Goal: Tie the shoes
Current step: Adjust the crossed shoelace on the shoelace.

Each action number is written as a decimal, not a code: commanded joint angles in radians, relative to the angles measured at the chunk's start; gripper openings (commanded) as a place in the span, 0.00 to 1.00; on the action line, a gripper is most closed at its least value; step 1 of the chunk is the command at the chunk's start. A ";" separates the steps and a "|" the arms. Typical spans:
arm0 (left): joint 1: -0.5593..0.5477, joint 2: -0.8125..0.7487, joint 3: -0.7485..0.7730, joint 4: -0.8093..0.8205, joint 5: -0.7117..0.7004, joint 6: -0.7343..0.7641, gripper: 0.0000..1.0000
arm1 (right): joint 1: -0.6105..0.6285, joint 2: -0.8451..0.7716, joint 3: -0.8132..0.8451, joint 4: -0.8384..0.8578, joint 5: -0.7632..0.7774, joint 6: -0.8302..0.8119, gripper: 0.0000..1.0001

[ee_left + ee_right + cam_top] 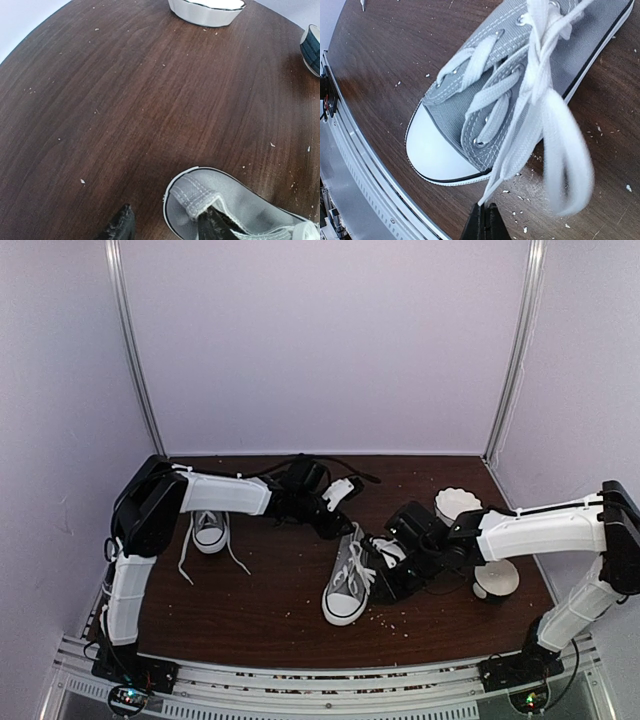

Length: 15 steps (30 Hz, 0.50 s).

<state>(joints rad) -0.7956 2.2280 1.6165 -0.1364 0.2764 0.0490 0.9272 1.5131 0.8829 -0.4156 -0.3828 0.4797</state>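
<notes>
Shoe [345, 585] | right hand [483, 220] low, pinching lace [512, 150] | left hand [167, 226] spread astride heel [200, 195]

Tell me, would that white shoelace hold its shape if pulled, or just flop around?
Probably floppy: the lace hangs in a limp, blurred loop from the grey shoe. It looks flat and thin, so likely very light. Pinched at the tips of the right fingers, it might slip out under a hard tug.

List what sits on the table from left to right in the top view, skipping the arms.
left shoe → middle shoe → far bowl → near dish
</notes>
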 commanded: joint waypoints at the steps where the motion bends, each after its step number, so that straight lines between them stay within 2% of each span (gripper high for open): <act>1: 0.006 0.033 0.018 -0.020 -0.049 -0.003 0.44 | 0.009 -0.016 -0.019 0.008 -0.016 0.014 0.00; 15: 0.007 0.037 0.022 -0.024 -0.059 -0.006 0.42 | 0.039 0.028 -0.008 0.093 -0.053 0.037 0.00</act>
<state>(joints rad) -0.7956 2.2295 1.6199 -0.1429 0.2749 0.0490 0.9417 1.5181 0.8551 -0.3710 -0.4149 0.5022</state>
